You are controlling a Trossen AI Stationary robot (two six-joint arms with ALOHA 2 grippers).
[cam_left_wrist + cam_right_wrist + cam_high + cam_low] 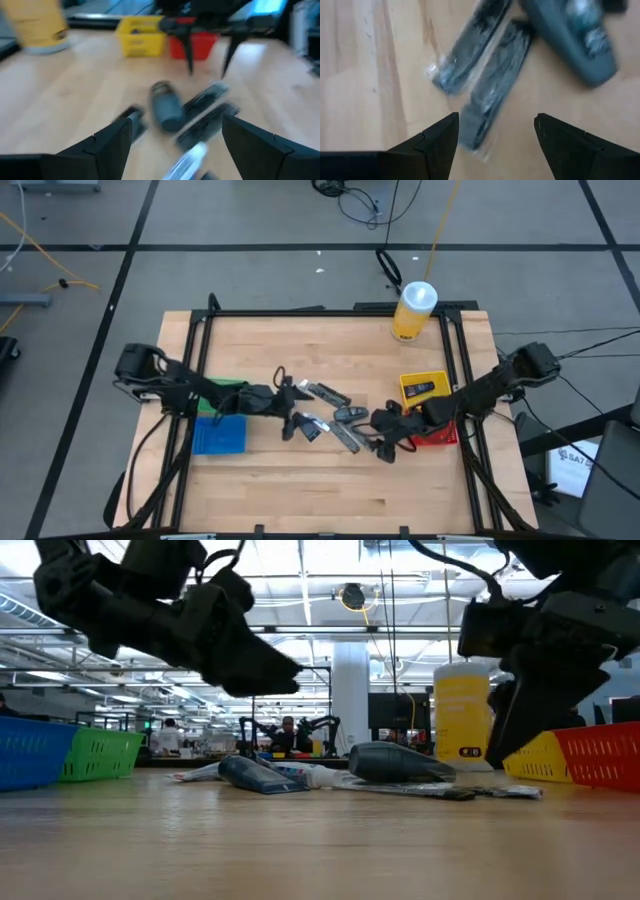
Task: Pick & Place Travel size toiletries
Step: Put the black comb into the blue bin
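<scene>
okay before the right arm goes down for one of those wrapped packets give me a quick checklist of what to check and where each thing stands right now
1. Right gripper open: ok, its fingers stand apart with nothing between them.
2. Right gripper lined up over a target: ok, a dark wrapped packet lies just ahead of its fingers, a second packet beside it.
3. Target free of neighbours: not ok, the two packets lie side by side and the grey tube is close.
4. Left gripper out of the way: not ok, it hovers open over the same pile, facing the right arm.
5. Red bin reachable: cannot tell, the right arm covers most of it.
6. Yellow bin clear: not ok, something dark lies in it.
</scene>
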